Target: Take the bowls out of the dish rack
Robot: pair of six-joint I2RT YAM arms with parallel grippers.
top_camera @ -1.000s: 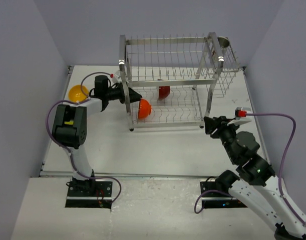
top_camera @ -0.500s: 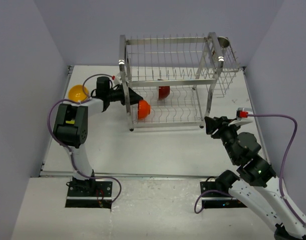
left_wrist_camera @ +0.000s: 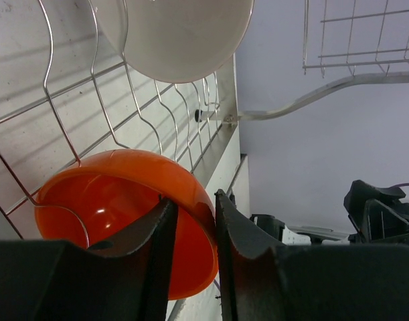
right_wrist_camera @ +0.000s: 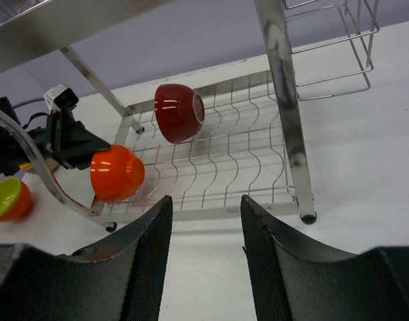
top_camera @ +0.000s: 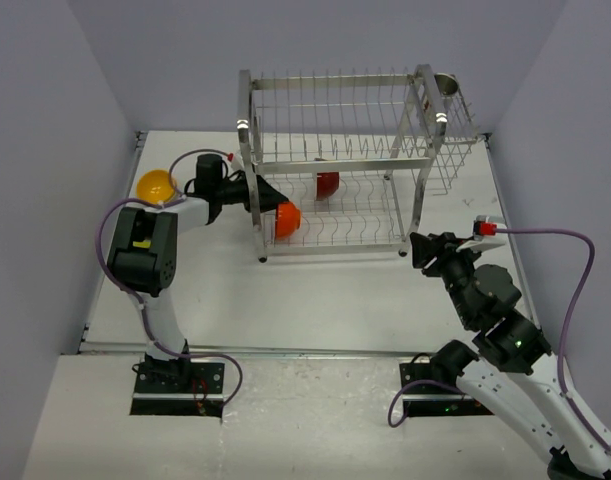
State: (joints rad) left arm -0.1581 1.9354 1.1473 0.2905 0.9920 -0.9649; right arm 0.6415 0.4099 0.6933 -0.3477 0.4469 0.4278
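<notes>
In the top view, the dish rack point(top_camera: 337, 140) is seen standing at the far side of the worktop point(top_camera: 315, 300). The left claw point(top_camera: 272, 203) is held at the rack's left end, against the orange-red bowl point(top_camera: 288, 219) on the lower tier. A dark red bowl point(top_camera: 327, 184) is seen further in on the same tier, and an orange bowl point(top_camera: 155, 185) lies on the worktop beside the left arm. The right claw point(top_camera: 417, 250) is held near the rack's front right post.

In the left wrist view, the orange-red bowl point(left_wrist_camera: 117, 207) is being closed on at its rim: one finger point(left_wrist_camera: 154, 244) is set inside it, the other outside. A pale round surface point(left_wrist_camera: 174, 33) is seen above, possibly the dark red bowl's inside.

In the right wrist view, the right claw point(right_wrist_camera: 205, 207) is shown parted, with nothing between its fingers. Both bowls are seen tilted on the lower wires, well apart, and a lime-green bowl point(right_wrist_camera: 3, 192) is nested in the orange one at the left edge.
</notes>
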